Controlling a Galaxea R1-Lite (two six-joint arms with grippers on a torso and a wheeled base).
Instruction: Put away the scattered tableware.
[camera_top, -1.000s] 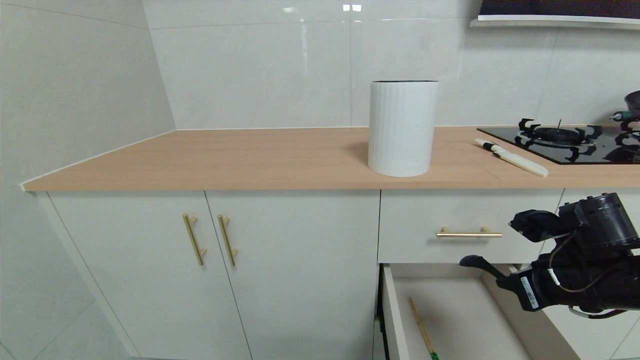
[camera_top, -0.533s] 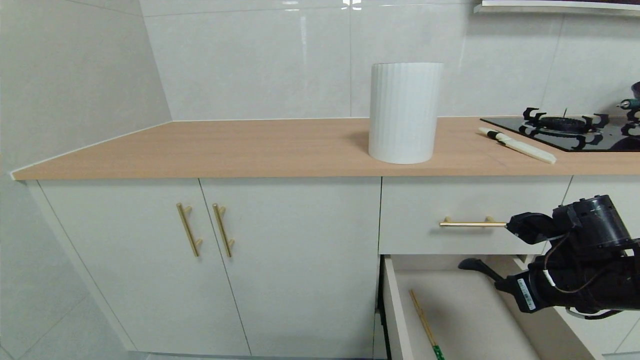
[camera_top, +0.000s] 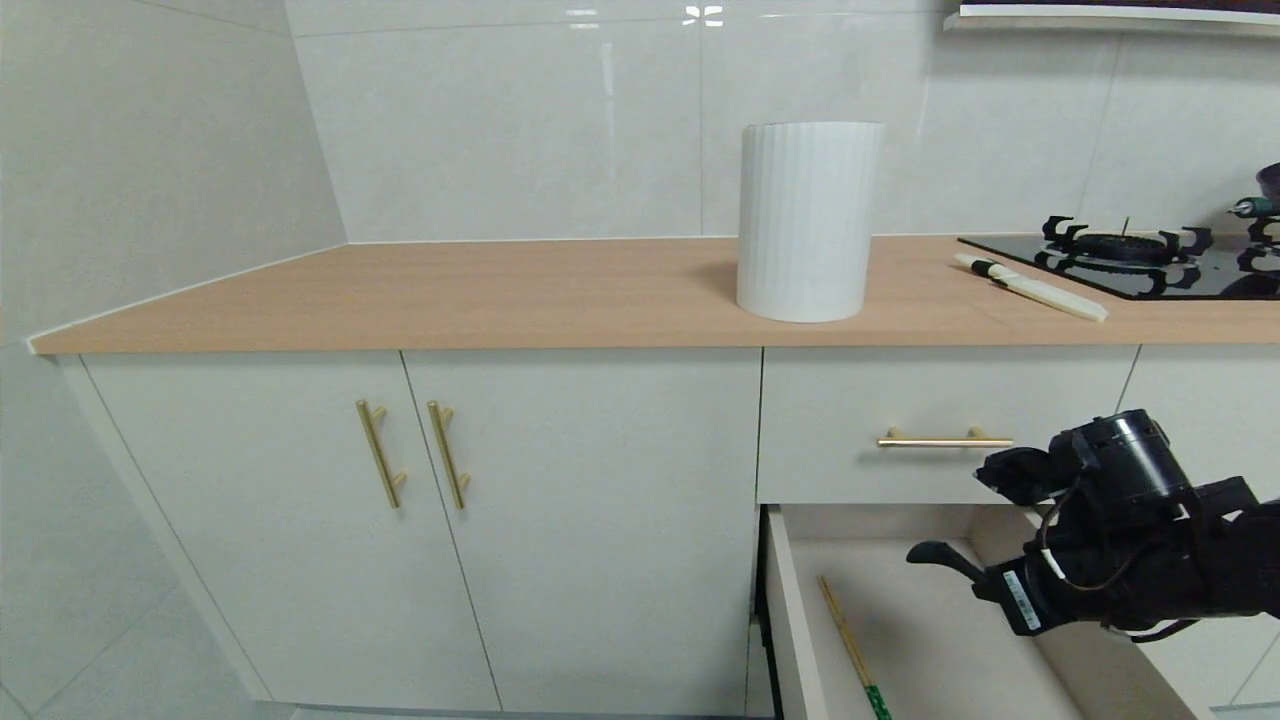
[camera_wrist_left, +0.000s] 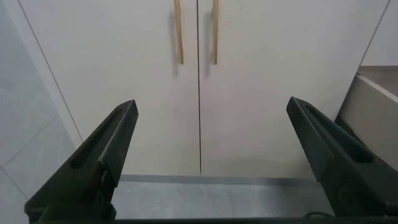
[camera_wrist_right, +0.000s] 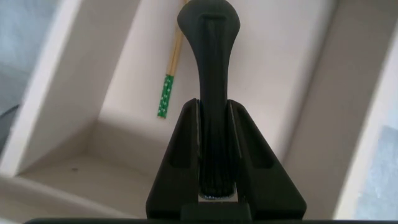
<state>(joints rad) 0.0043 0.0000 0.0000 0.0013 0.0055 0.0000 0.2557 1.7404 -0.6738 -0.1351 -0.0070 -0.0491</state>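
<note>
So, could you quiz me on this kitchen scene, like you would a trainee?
1. True or false: the wooden chopsticks with green ends lie inside the open white drawer.
2. Which thing stands on the wooden countertop near the cream-bladed knife? A) a white ribbed cylinder container B) a red kettle C) a glass bowl
3. Fill the gap: the right gripper is shut on a slim black utensil above the drawer, while the left gripper, facing the cupboard doors, is ___.
Key: 1 true; 2 A; 3 open.
</note>
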